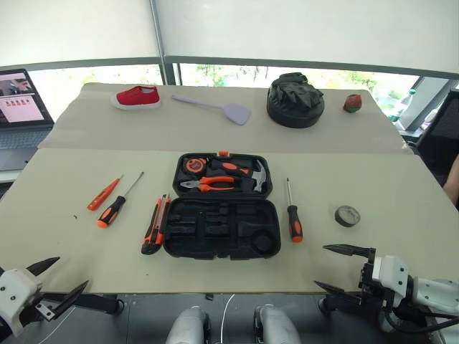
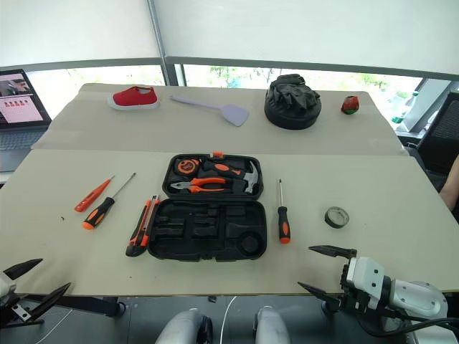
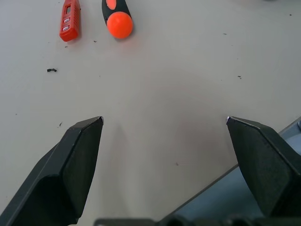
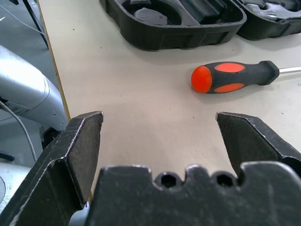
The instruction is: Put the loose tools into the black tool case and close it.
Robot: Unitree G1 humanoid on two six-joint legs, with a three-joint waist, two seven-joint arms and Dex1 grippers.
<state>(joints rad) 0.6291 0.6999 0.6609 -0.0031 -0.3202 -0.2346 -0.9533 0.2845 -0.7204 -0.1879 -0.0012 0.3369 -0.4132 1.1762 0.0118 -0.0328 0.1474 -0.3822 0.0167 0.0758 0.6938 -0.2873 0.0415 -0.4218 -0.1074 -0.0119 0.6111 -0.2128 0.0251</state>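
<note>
The black tool case [image 1: 215, 229] lies open at the table's middle; its far half holds pliers, a hammer and a tape measure, and the recesses in its near half are empty. Left of it lie a slim orange screwdriver [image 1: 102, 194], a black-and-orange screwdriver [image 1: 113, 210] and a utility knife [image 1: 155, 224] against the case's left edge. On the case's right are a second black-and-orange screwdriver [image 1: 294, 221] and, further right, a dark tape roll [image 1: 347, 215]. My left gripper [image 1: 73, 271] hangs open at the near left table edge. My right gripper [image 1: 320, 266] is open at the near right edge, facing that screwdriver's handle [image 4: 235, 77].
Along the far side of the table sit a red shoe [image 1: 136, 96], a grey spatula [image 1: 215, 107], a round black-green bundle [image 1: 295, 99] and a small red-and-green object [image 1: 351, 102]. A laptop [image 1: 18, 107] stands off the table's far left.
</note>
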